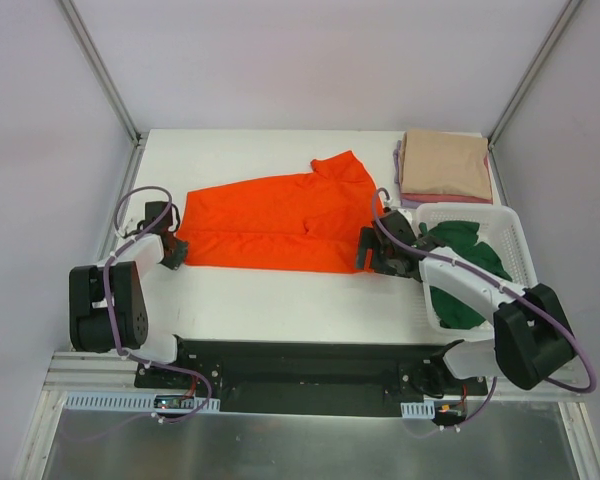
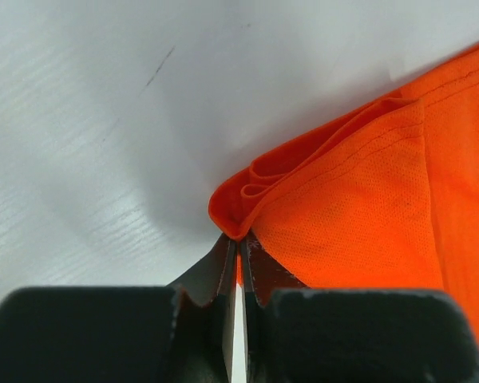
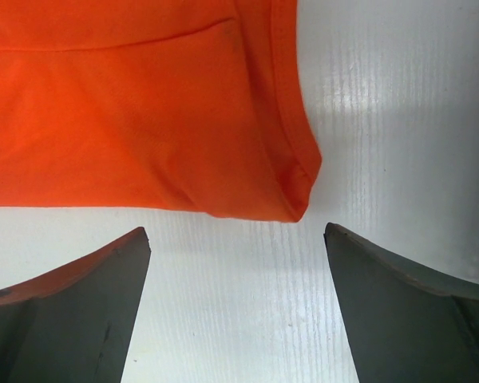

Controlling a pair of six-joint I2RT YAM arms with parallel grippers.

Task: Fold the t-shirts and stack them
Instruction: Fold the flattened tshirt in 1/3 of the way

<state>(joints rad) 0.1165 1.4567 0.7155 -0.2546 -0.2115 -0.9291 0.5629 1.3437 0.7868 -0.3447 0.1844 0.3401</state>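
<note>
The orange t-shirt point(image 1: 280, 220) lies spread across the middle of the white table point(image 1: 280, 300). My left gripper point(image 1: 177, 250) is shut on the shirt's left corner; in the left wrist view the folded orange cloth point(image 2: 359, 199) is pinched between the jaws point(image 2: 239, 243). My right gripper point(image 1: 365, 255) is open at the shirt's right corner; in the right wrist view the orange corner point(image 3: 295, 187) lies just ahead of the fingers point(image 3: 120, 255), not between them. A dark green t-shirt point(image 1: 460, 270) lies in the white basket point(image 1: 515, 240). A folded stack with a beige t-shirt point(image 1: 445, 165) on top sits at the back right.
Pink and lilac edges point(image 1: 400, 175) show under the beige shirt. The basket stands at the right edge, beside my right arm. Metal frame posts point(image 1: 100, 70) rise at the table's back corners.
</note>
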